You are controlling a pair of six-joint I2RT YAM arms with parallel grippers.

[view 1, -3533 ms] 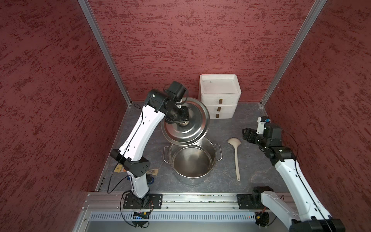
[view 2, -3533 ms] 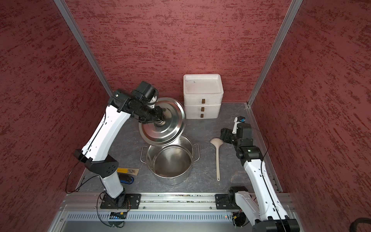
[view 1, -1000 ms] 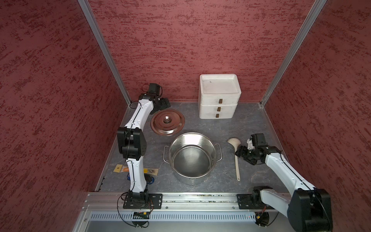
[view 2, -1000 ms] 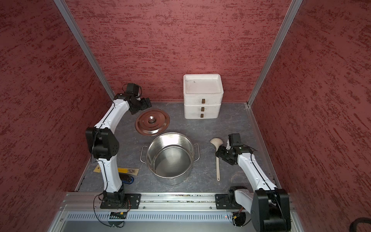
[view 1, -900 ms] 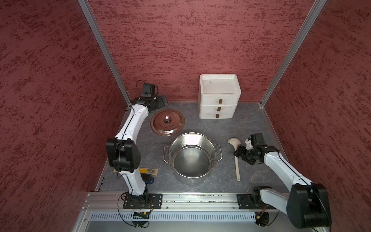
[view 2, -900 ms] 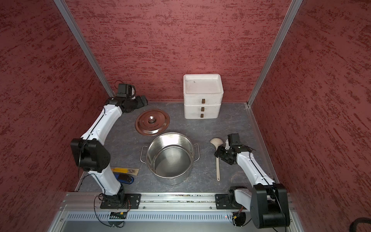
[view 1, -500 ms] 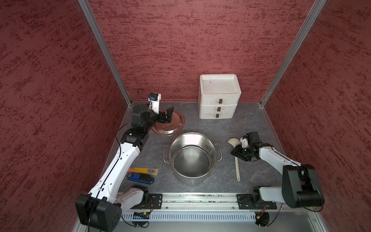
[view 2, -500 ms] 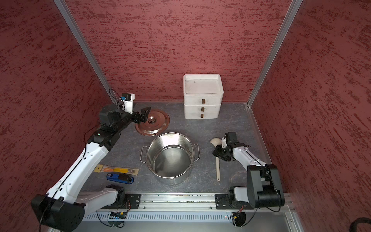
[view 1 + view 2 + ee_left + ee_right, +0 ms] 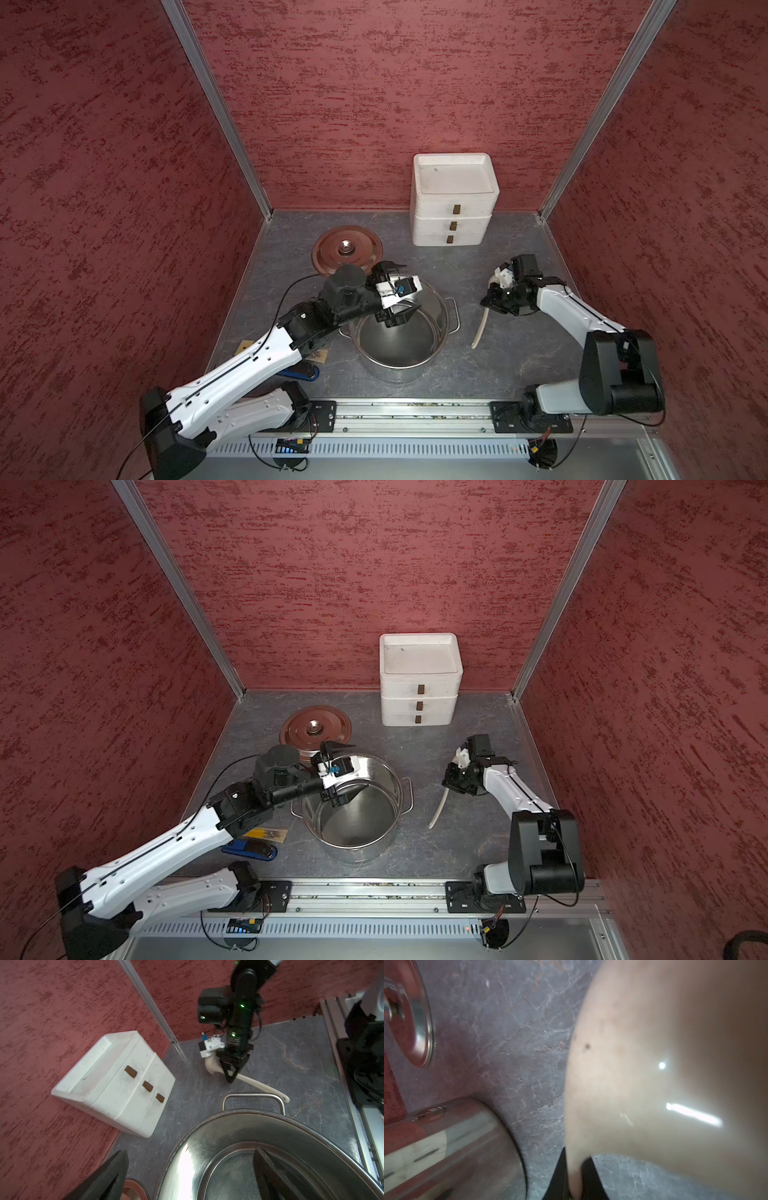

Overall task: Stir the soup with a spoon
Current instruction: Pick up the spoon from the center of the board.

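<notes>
Over from the lid (image 9: 347, 249) swings the left claw (image 9: 189, 1152), spread wide above the pot (image 9: 441, 318). Right claw (image 9: 229, 1077) has pinched the spoon (image 9: 480, 332) near its bowl, beside the pot. Lift high, clear that pot handle, then dip.

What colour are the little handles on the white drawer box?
Dark brown. The handles show best in the left wrist view.

Even light; blurry, glare-streaked spoon (image 9: 643, 1047)
</notes>
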